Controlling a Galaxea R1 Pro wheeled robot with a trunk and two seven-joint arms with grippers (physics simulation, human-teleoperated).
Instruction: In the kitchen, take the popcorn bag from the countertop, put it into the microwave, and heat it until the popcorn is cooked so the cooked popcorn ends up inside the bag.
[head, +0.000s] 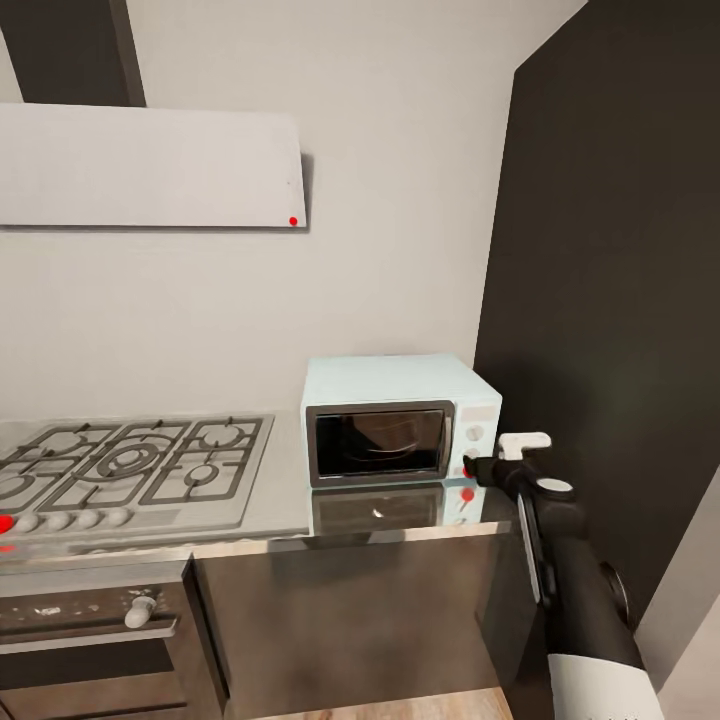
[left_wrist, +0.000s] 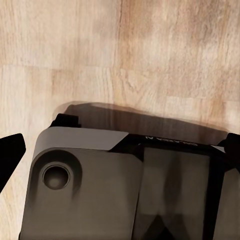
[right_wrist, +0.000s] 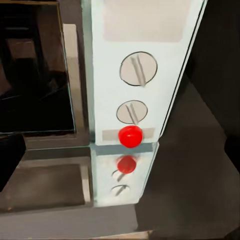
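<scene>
Reaching right gripper (head: 478, 468) at the microwave (head: 400, 430) panel's red light (right_wrist: 130, 136).

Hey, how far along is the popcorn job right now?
Door of the microwave looks shut, so loading seems done, though I can't make out the bag through the glass. In hand: the right gripper is at the control panel, by the red light. Left: heating through; cooked popcorn can't be confirmed.

This is a home kitchen: a gas hob (head: 130, 465), an oven (head: 90, 620) under it, and a microwave (head: 400, 430) at the hob's 3 o'clock.
</scene>
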